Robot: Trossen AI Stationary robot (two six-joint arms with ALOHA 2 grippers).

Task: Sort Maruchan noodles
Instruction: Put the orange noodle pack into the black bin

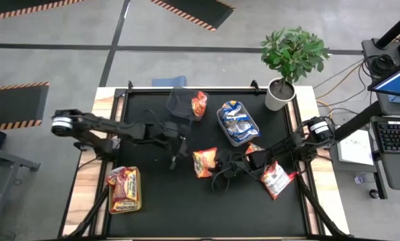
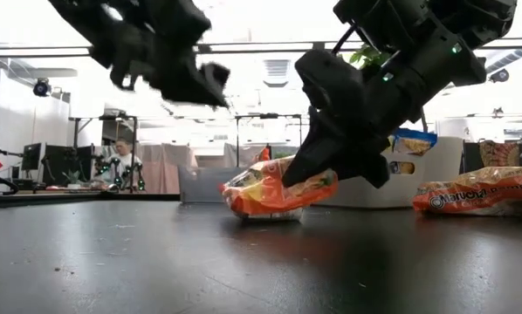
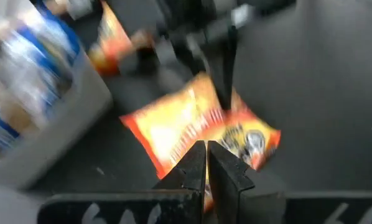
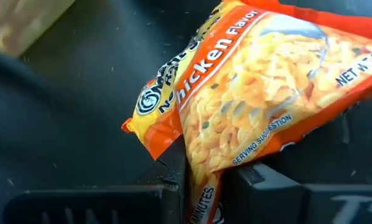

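Right gripper (image 1: 221,165) pinched an edge of the orange noodle packet (image 1: 205,162) near the tabletop's (image 1: 186,207) middle, its arm reaching in low from the right edge. Bare mat lay open toward the front edge. Left gripper (image 1: 174,159), fingers shut and empty, hovered just left of the packet.

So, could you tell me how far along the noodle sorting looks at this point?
Partly done. Blue-and-yellow crinkly packets fill one grey plastic bin, an orange packet sits in the dark bin, and red ones lie in the yellow-green bin. The right gripper is shut on an orange chicken packet. Two red-and-white packets remain on the black mat. The left gripper hovers shut.
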